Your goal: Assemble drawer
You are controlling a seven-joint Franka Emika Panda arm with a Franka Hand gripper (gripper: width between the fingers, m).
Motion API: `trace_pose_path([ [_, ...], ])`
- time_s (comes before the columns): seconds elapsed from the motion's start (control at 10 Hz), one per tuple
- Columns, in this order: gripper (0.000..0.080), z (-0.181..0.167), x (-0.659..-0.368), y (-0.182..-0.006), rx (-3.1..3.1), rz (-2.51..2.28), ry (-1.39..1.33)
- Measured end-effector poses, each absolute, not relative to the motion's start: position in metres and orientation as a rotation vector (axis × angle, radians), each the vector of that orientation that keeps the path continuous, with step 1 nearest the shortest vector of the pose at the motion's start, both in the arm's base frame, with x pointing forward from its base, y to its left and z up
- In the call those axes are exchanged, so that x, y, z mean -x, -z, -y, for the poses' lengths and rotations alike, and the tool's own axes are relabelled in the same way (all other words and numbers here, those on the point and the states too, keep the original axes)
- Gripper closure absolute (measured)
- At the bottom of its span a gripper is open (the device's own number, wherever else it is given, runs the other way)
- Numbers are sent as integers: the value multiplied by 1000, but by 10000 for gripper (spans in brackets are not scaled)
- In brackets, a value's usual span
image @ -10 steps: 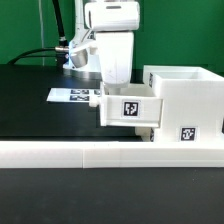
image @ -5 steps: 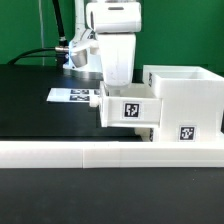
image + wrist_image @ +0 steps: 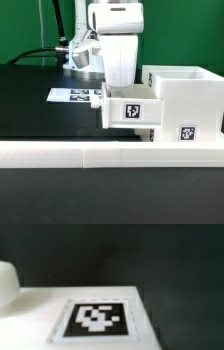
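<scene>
The large white drawer housing (image 3: 186,98) stands at the exterior view's right, with a tag low on its front. A smaller white tray (image 3: 128,110) with a square tag on its face sits partly inside the housing's left side. My gripper (image 3: 118,78) hangs straight down over the tray's far side. Its fingertips are hidden behind the tray wall, so I cannot tell whether they grip it. The wrist view shows a white tray surface (image 3: 40,308) with a black-and-white tag (image 3: 95,317) close up, and no fingers.
A long low white rail (image 3: 100,153) runs along the front of the black table. The marker board (image 3: 73,96) lies flat at the exterior view's left of the tray. A black cable and a green backdrop are behind.
The tray and my gripper have hardly moved.
</scene>
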State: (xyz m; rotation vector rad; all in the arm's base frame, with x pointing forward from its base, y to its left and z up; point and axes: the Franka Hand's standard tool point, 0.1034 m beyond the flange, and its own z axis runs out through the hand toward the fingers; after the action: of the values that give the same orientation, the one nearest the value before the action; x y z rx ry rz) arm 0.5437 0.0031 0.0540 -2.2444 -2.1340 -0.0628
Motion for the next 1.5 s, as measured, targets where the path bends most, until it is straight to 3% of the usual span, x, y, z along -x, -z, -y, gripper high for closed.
trace_pose_path([
  [1.5, 757, 0, -544, -53, 2219, 2180, 73],
])
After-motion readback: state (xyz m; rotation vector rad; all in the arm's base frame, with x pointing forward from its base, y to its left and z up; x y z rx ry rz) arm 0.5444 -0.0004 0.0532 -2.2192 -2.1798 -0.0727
